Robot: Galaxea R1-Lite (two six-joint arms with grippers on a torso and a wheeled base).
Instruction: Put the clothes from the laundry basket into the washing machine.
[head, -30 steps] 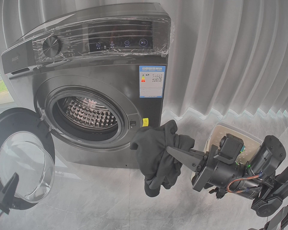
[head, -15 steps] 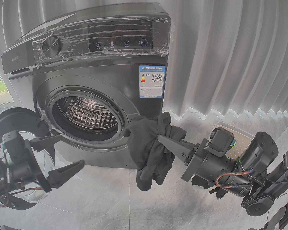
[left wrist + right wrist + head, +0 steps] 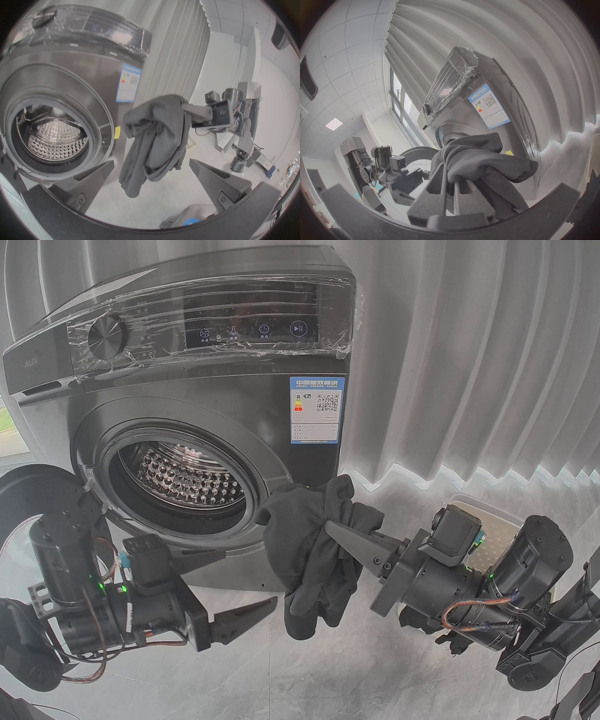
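Left gripper (image 3: pixel 250 577): jaws spread wide, empty, low beside the open door (image 3: pixel 31 487).
Right gripper (image 3: pixel 329 529): clamped on a dark garment (image 3: pixel 300 546), which hangs bunched above the floor (image 3: pixel 350 671).
Basket (image 3: pixel 484 504): behind the right arm (mostly hidden), apparently on the floor.
Washer (image 3: pixel 250 396): drum mouth (image 3: pixel 181 480) just left of the garment.

Bright, even light, fisheye-warped wrist views

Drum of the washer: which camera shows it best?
Left wrist view: it looks nearly level into the drum, to its back wall. Head view sees perforated wall from above; right wrist view, the opening edge-on.
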